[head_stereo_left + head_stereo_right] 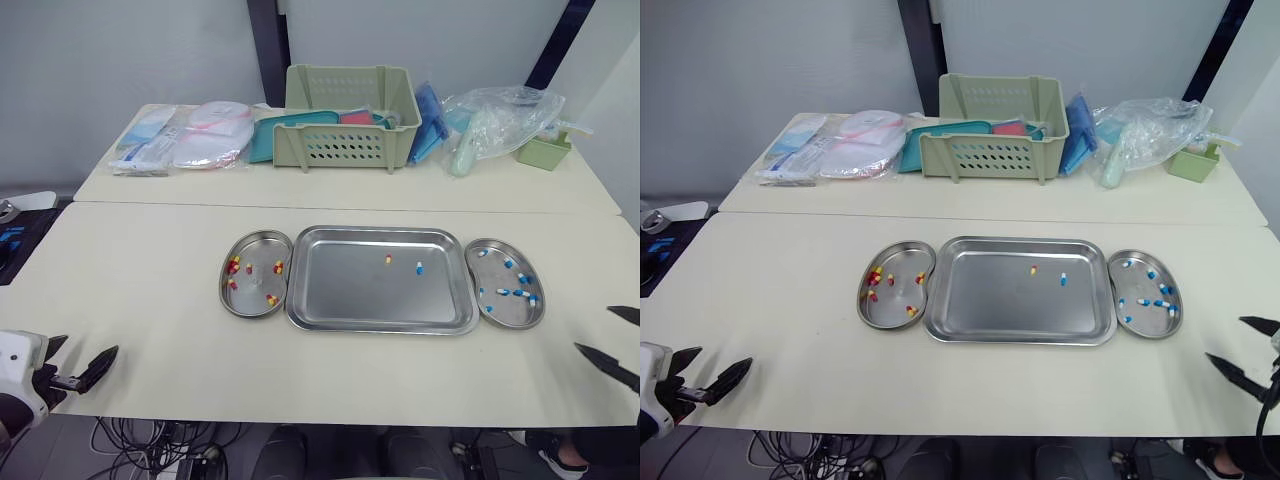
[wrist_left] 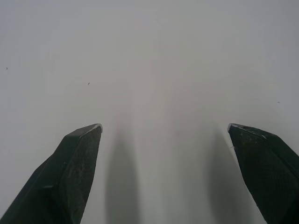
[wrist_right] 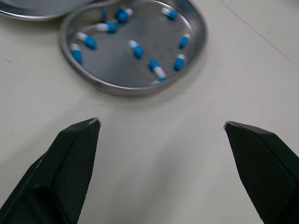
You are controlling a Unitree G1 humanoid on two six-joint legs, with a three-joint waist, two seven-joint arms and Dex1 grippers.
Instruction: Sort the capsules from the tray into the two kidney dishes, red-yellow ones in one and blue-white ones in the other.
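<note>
**Two capsules lie in the tray**

Both my claws are wide open and hold nothing. My left claw [image 1: 87, 347] and my right claw [image 1: 595, 329] hang low at the near edge of the table [image 1: 150, 290].

The tray [image 1: 380, 318] sits between them, further out. In it are a red-yellow capsule [image 1: 388, 259] and a blue-white capsule [image 1: 419, 268].

The blue dish [image 3: 135, 86] lies just ahead of my right claw, seen up close from that wrist. The red dish [image 1: 240, 305] is well ahead of my left claw.

Far behind stand a green basket [image 1: 350, 130] and a plastic bag [image 1: 500, 120].

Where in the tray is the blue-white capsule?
Left eye view: the blue-white capsule lies in the tray, right of centre, just right of the red-yellow capsule.
</note>
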